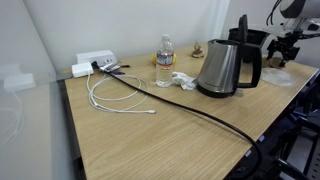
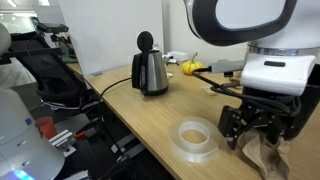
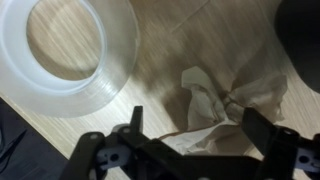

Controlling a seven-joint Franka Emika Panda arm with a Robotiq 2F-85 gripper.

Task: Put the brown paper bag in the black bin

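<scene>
The brown paper bag (image 3: 228, 98) is a crumpled tan lump lying on the wooden table. In the wrist view it sits between my gripper's (image 3: 198, 125) two spread fingers. My gripper is open and hangs just above the bag, not closed on it. In an exterior view my gripper (image 2: 260, 128) is low over the bag (image 2: 270, 160) near the table's corner. The black bin (image 1: 258, 38) stands behind the kettle, close to my gripper (image 1: 286, 46). A dark curved shape at the top right edge of the wrist view (image 3: 306, 40) looks like the bin's wall.
A clear tape roll (image 3: 72, 50) lies right beside the bag, also seen in an exterior view (image 2: 195, 137). A steel kettle (image 1: 225, 66), a water bottle (image 1: 164, 60), white cables (image 1: 115, 98), a power strip (image 1: 95, 64) and a thick black cable (image 1: 200, 112) share the table.
</scene>
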